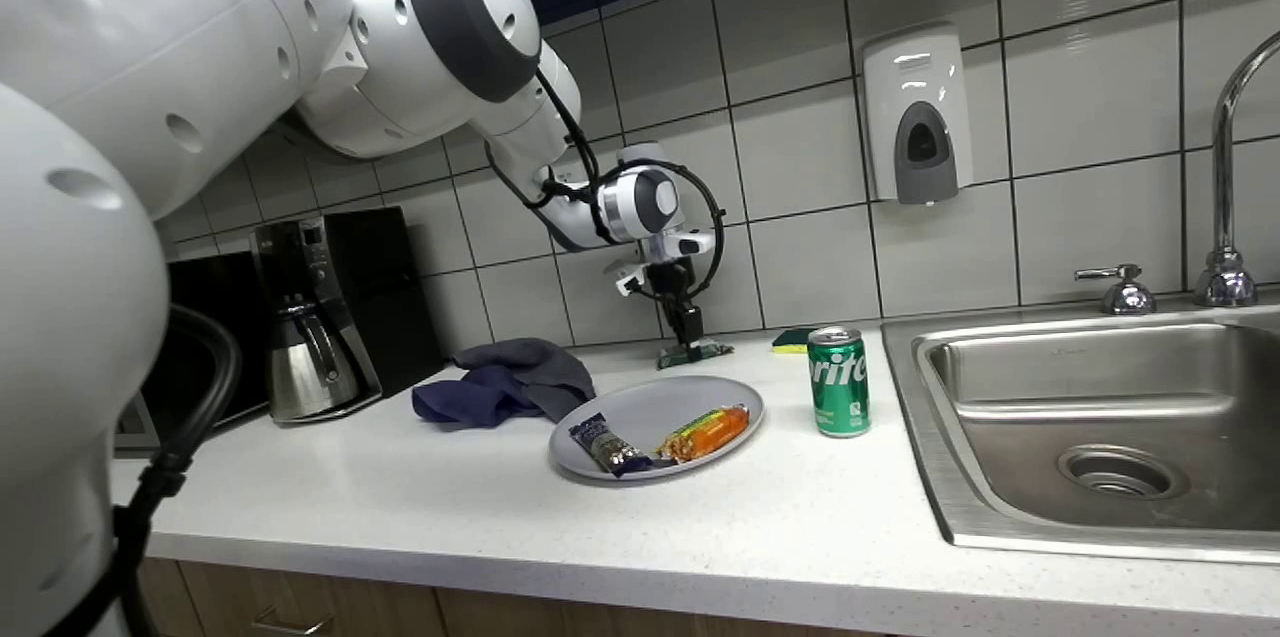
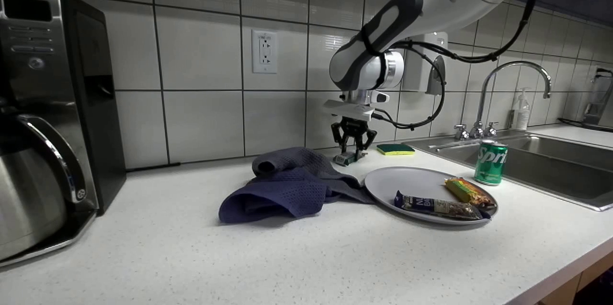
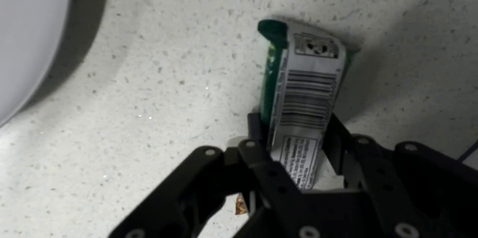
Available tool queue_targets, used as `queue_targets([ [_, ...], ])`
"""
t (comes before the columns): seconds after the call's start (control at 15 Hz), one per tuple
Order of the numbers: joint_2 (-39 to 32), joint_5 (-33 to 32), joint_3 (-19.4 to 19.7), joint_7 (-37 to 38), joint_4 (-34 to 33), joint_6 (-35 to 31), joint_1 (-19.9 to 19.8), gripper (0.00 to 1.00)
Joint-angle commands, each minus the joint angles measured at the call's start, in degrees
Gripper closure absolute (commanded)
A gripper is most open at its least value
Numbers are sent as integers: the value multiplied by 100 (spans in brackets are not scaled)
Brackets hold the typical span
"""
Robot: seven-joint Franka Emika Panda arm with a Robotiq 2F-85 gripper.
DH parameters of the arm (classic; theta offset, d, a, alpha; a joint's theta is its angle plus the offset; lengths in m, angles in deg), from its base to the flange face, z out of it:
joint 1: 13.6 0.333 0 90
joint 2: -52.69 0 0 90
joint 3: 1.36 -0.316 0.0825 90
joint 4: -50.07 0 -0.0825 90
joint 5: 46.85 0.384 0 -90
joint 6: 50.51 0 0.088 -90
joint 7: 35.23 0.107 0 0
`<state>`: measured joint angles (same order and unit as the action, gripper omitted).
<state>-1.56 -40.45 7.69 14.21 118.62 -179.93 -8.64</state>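
- Behind it all is a pale, square-tiled wall (image 2: 201,51).
- Your long, white, speckled surface (image 2: 167,257) runs along that wall.
- A shiny steel sink (image 1: 1080,372) is set into it; a tall black and silver coffee maker (image 2: 91,128) stands on it, well apart.
- A crumpled blue and grey cloth (image 2: 287,195) lies close beside a round grey plate (image 1: 650,407), which holds an orange and yellow wrapped bar (image 1: 705,434) and a dark blue wrapped bar (image 1: 608,447).
- Your black metal claw (image 3: 293,129) points down and looks to grip a flat green and white wrapped bar (image 3: 306,81), one finger on each side.
- A round green and silver metal can (image 1: 838,387) stands between the plate and the sink.
- A green and yellow sponge (image 2: 395,150) lies near the wall.
- The bar in your claw seems to rest on the surface, between the cloth and the sponge. You look to be at the grabbing step. The next move calls for a firm, even squeeze, as the smooth wrapper may slip.
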Motion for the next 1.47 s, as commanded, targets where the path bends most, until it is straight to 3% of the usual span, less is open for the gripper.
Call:
queue_targets([
  [0.0,35,-84,-64,12,-129,185,-66,83],
  [0.53,582,-519,16,-653,693,-4,19,83],
  [1.4,2198,-1105,22,-1583,3067,-604,175,83],
])
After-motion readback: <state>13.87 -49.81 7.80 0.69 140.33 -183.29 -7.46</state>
